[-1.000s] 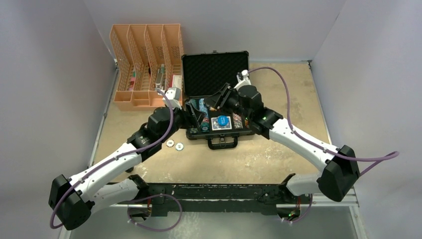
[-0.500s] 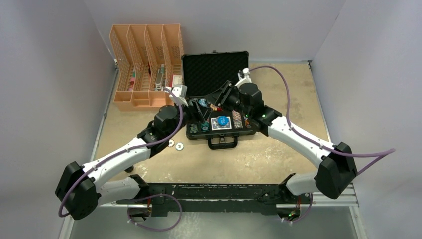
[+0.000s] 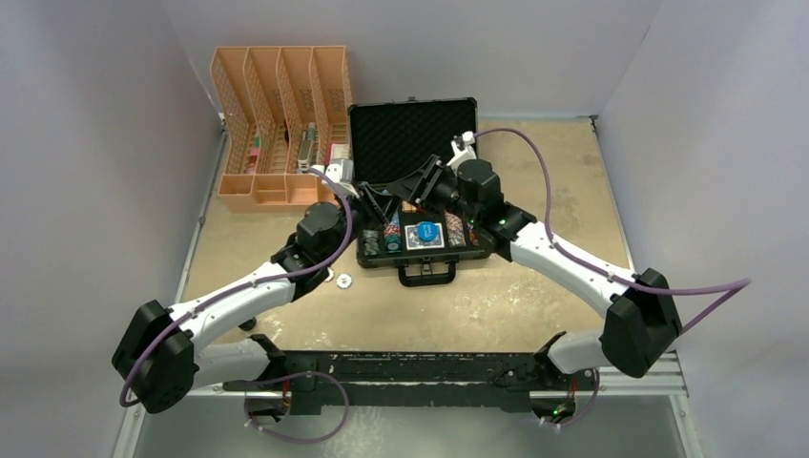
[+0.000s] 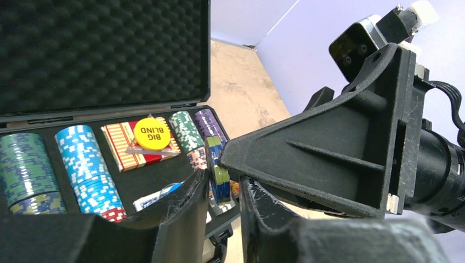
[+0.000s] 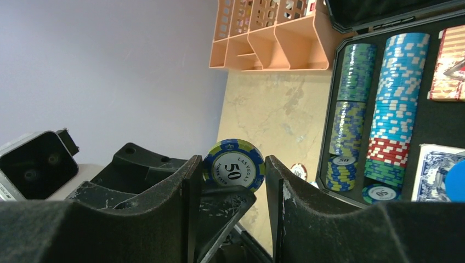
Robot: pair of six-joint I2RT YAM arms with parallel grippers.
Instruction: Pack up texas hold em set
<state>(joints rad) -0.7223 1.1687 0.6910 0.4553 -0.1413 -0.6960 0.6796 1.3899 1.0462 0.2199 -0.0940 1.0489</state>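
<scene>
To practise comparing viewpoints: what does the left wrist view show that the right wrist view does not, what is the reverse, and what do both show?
Only the left wrist view shows the yellow BIG BLIND button and the purple chip row. Only the right wrist view shows the orange organiser, a loose small disc, and the 50 printed on the face of the held chips. Both show the held chips, which are edge-on in the left wrist view, and the light-blue chip row.

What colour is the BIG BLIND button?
The button is yellow with red lettering; left wrist view shows it best.
</scene>
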